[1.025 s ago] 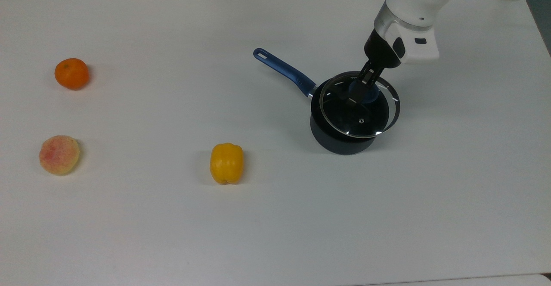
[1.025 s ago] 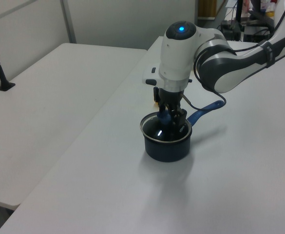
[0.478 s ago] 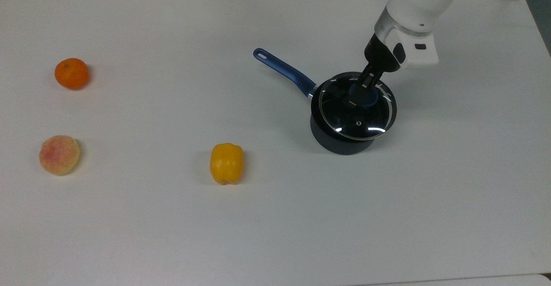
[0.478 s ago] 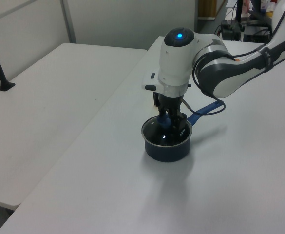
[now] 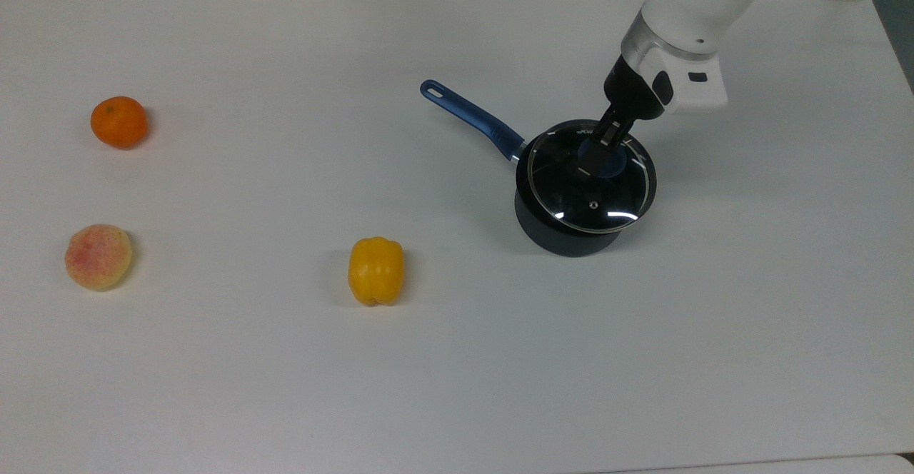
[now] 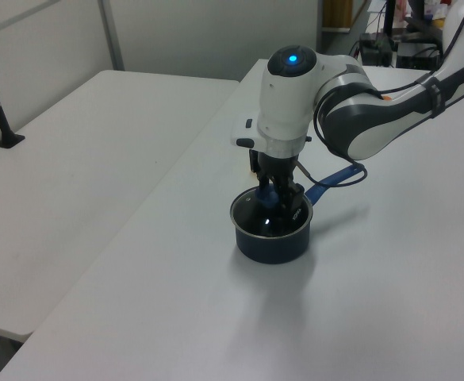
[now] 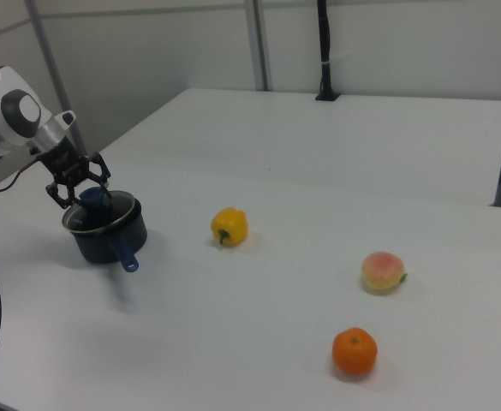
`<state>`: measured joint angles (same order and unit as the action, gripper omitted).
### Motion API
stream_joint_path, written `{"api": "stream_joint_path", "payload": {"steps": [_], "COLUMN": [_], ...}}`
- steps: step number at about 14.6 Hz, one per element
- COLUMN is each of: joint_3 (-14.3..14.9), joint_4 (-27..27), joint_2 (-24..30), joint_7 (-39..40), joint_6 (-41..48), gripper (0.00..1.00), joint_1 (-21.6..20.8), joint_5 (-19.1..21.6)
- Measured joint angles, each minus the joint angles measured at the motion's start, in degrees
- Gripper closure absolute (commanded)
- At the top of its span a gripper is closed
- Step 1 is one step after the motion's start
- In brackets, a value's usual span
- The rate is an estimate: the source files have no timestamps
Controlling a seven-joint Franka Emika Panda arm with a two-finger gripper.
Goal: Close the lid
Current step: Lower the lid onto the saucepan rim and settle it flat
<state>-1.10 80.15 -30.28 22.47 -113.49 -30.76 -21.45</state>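
The clear glass lid (image 5: 594,201) with its metal rim lies flat on the dark blue saucepan (image 5: 564,240) and covers its mouth. The saucepan's blue handle (image 5: 471,117) points to the top view's upper left. My gripper (image 5: 598,151) comes down from the upper right and is shut on the lid's blue knob (image 5: 608,163). In the left view the gripper (image 6: 276,198) stands upright over the lid (image 6: 262,223) and the saucepan (image 6: 273,247). The right view has the gripper (image 7: 87,190) at the lid (image 7: 118,210) on the far left.
A yellow bell pepper (image 5: 375,270) lies to the top view's left of the saucepan. Farther left are an orange (image 5: 118,122) and a peach (image 5: 98,256). A second white table (image 6: 81,159) adjoins on the left view's left.
One second ago the lid hung tilted and off-centre above the saucepan. It has come down and settled level on the rim. Since half a second ago almost nothing has moved.
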Motion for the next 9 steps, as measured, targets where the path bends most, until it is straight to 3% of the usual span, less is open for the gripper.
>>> {"api": "stream_joint_path", "payload": {"steps": [9], "joint_3": [0.1], "joint_4": [0.1], "joint_2": [0.0], "joint_7": [0.0], "joint_6": [0.1], "gripper": [0.84], "joint_1": [0.5], "joint_5": [0.0]}}
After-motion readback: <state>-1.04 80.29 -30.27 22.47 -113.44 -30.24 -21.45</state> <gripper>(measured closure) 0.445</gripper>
